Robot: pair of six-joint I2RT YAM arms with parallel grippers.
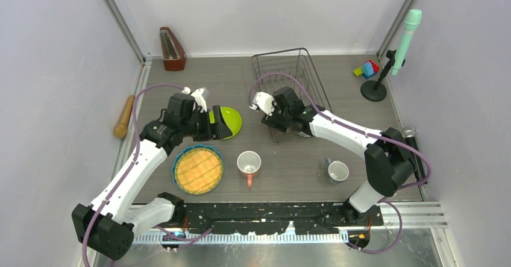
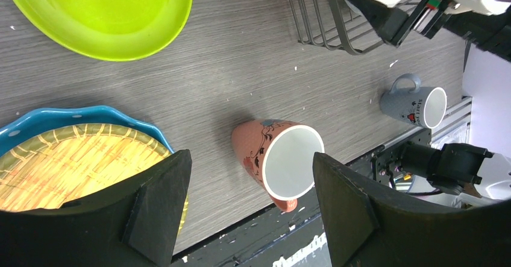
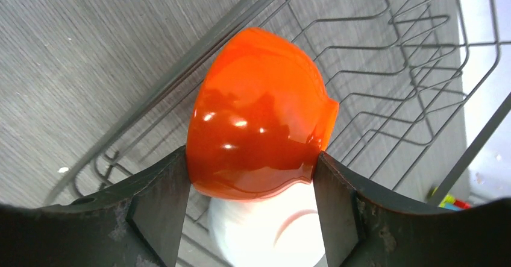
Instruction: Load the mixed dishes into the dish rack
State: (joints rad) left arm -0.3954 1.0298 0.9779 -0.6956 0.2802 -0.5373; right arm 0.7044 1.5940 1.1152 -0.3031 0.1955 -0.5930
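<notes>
- The orange bowl [image 3: 259, 116] is being clamped, tilted, between the right gripper's [image 3: 250, 158] fingers over the rack's [image 1: 288, 74] near end, probably for setting by the white bowl [image 3: 265, 234] beneath.
- The left gripper [image 2: 248, 164] is hovering with fingers apart above the green plate's edge.
- The white bowl is showing only partly, so I cannot tell whether the bowls are touching.

Orange bowl [image 3: 259, 116] is super glossy and smooth, dish rack [image 1: 280, 52] is thin dark wire, table [image 2: 241, 62] looks matt grey woodgrain.
</notes>
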